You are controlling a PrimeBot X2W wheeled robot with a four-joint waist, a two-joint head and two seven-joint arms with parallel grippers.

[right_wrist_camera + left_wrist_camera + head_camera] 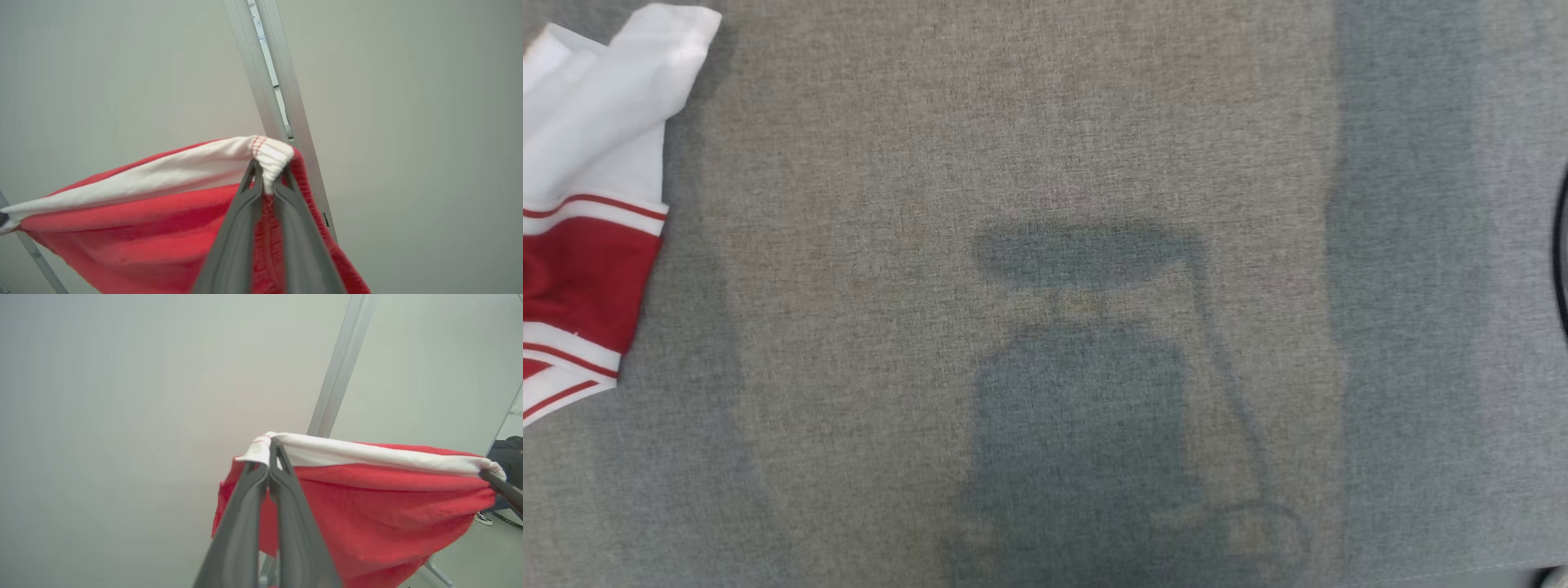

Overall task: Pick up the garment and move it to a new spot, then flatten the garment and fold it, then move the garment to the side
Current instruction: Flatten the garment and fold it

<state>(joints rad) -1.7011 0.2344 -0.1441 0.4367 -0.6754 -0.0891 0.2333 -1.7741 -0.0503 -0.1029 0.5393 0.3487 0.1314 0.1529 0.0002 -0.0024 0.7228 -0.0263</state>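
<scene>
Garment [367,506] stretched between left tool [271,452] and right tool [269,172], both clamped.

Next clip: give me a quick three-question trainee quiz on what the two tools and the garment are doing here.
1. True or false: the left tool is open.
2. Which part of the garment does the right tool pinch? A) the white band B) the red middle C) nothing
3. Fill in: below the band, the garment's body is ____ in colour.

Key: 1 false, it is shut on the band's other end; 2 A; 3 red.
</scene>
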